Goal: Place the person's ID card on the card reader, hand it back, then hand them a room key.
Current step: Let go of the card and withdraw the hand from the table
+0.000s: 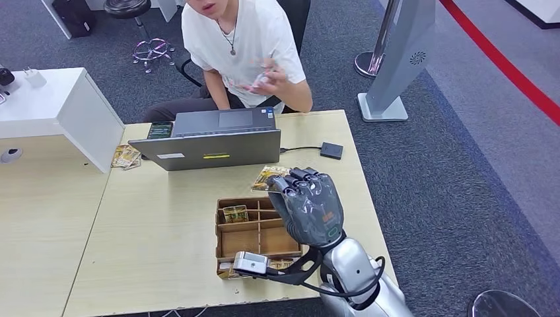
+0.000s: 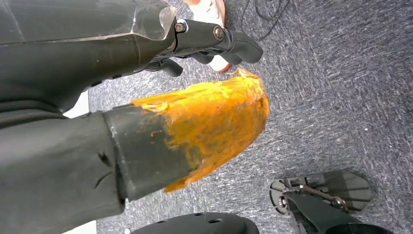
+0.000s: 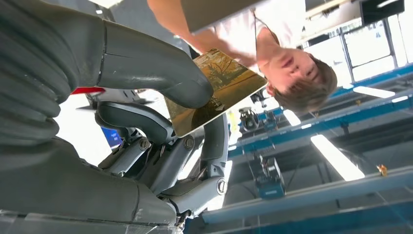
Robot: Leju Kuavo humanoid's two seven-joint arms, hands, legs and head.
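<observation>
Evidently the right hand (image 1: 309, 206), raised at the lower centre of the head view above the compartmented wooden tray (image 1: 256, 239), is holding a card (image 3: 214, 90) up toward the person (image 1: 241, 46) seated at the top of that frame. From the head camera only the back of the hand faces us, but the card itself shows beyond the fingertips. The right wrist view settles it: the thick grey thumb (image 3: 160, 73) presses a yellow-brown printed card against the darker fingers, its free end angled toward the person. Judging by the similar cards in the tray, this looks like the room key being offered, though I cannot tell for sure that it is not the ID.

Further cards lie on the table (image 1: 145, 224) to the left of the laptop (image 1: 211, 142). A small dark box (image 1: 331, 150) on a cable at the table's far right may be the reader. The person's own hand (image 1: 264, 79) is lifted near the chest, well apart from the card.

The left hand (image 2: 214, 41) hangs toward the carpet, fingers open with nothing visible in them.
</observation>
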